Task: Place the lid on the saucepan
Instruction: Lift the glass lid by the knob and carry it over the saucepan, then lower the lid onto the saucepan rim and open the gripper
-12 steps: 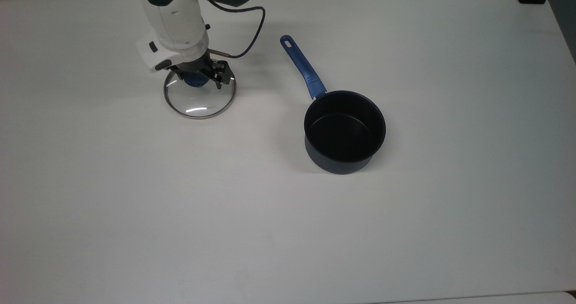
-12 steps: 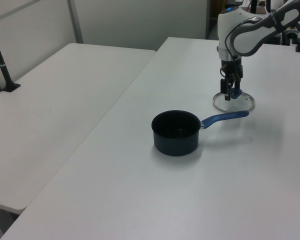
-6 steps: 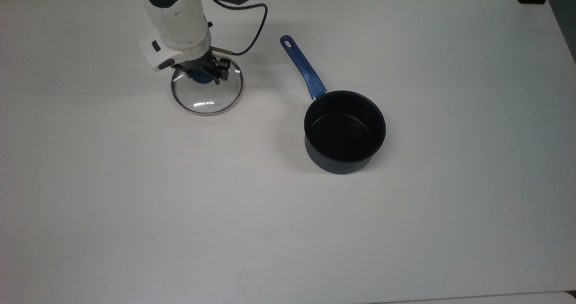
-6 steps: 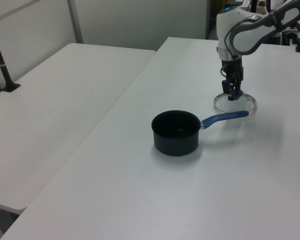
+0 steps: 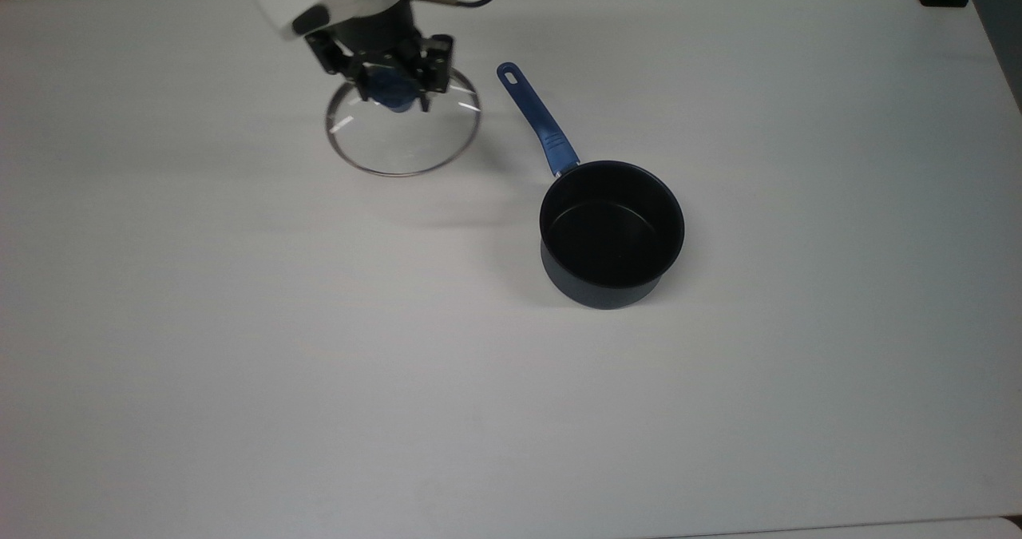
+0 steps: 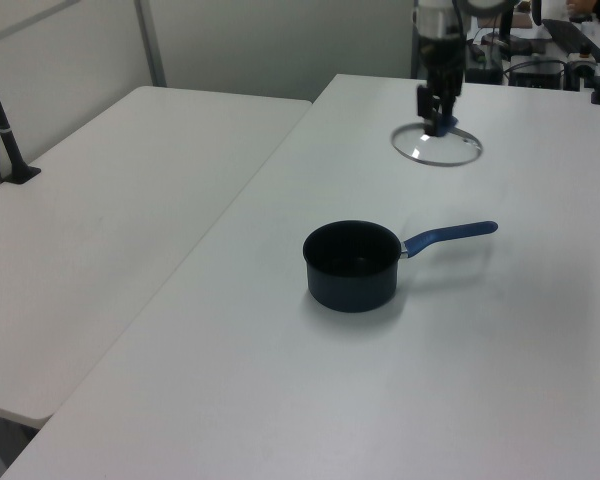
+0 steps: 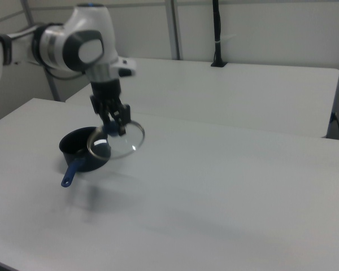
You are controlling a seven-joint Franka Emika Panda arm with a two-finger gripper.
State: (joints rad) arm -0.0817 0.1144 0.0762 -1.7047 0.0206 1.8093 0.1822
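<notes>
Lid (image 5: 403, 128), hanging by its blue knob (image 5: 391, 92) from the clenched gripper (image 5: 393, 84) up-left of the saucepan (image 5: 612, 231) in the top view, has risen off the table (image 5: 239, 323) since a second ago, and could swing or clip the handle (image 5: 536, 120) when carried rightward.
</notes>
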